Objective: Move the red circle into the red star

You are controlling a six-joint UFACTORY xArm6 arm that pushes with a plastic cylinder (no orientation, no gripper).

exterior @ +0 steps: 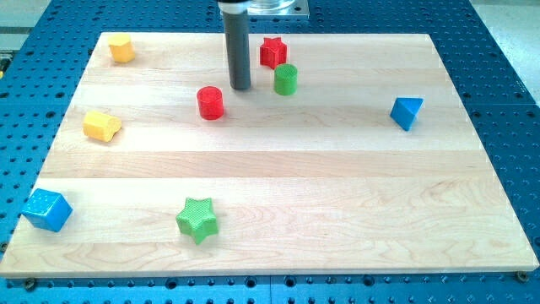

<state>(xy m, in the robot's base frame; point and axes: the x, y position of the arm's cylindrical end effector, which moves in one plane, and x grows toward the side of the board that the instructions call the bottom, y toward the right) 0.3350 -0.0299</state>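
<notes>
You saw the red round cylinder block [210, 102] lying just to the view's lower left of my tip [241, 88], apart from it; the rod carried no jaws. The red star block [272, 51] sat above-right of the tip, the green cylinder [285, 79] right.

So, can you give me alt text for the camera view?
My tip rests on a wooden board between the red circle at its lower left and the red star at its upper right, touching neither. A green cylinder stands just below the star.
</notes>
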